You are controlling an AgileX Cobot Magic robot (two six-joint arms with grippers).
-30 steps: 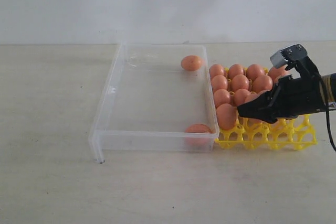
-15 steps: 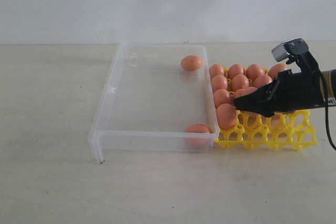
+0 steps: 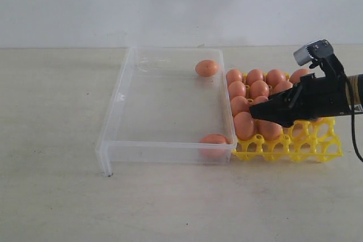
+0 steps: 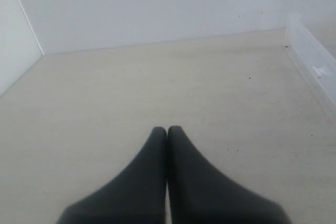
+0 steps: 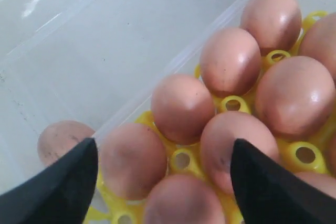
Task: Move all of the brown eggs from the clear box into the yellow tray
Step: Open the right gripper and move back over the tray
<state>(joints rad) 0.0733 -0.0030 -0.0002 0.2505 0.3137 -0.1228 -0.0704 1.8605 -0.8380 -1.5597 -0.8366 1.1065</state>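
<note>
Since the right arm's black two-fingered gripper [image 5: 164, 150] hangs low over the near rows of the bright yellow openwork plastic egg tray [image 3: 306, 150], fingers spread wide and holding nothing, the nearest hazard lies directly beneath it. A sideways retreat rather than a lift could drag a fingertip across the small smooth orange-brown eggs [image 3: 260, 89] seated there and tip one out of its cup. A dozen or so eggs fill the tray, though the arm hides part of it.

Two eggs lie in the shallow clear plastic box [image 3: 170, 152], which stands against the tray's side. The nearer egg [image 3: 214, 139] is tucked into the box's near corner beside the tray. The walls leave little room there, so a finger could strike the plastic, shove the box and jolt the tray. The farther egg [image 3: 207, 68] rests loose close to the far wall, and I judge that a slight nudge would roll it across the slick floor.

The left arm's black gripper [image 4: 167, 129] has its fingers pressed together, empty, above the table, with the box's wall at the edge of its view.

The pale beige matte tabletop [image 3: 57, 196] looks flat and faintly specked. Behind it rises a plain white wall [image 3: 170, 4].
</note>
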